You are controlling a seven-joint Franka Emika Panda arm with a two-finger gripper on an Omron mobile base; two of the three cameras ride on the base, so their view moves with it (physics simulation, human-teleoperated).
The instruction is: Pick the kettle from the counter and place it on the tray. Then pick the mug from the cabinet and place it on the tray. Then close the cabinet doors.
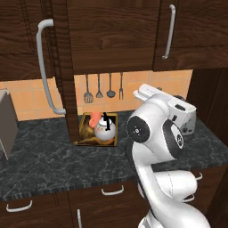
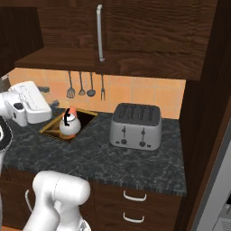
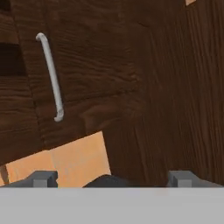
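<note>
Fingertips sat at the bottom of the hand view, gripper [image 3: 112, 178] spread wide with nothing between them, aimed at a closed cabinet door panel and its grey bar handle [image 3: 51, 76]. Kettle [image 1: 105, 127] was already upright on the tray [image 1: 83, 142], black handle arching over the top, with the orange mug [image 1: 94, 119] touching it from behind, so both picks looked done. Tray sat on the counter [image 1: 53, 151], long axis running away from the counter edge toward the backsplash. Step in hand, as I read it: closing the cabinet doors. Left door [image 1: 67, 67] stood swung out, edge-on above the tray, bar handle [image 1: 44, 67] vertical. Next move probably needs the hand brought round behind that panel to push it shut. Toaster [image 2: 136, 126] stood well apart.
</note>
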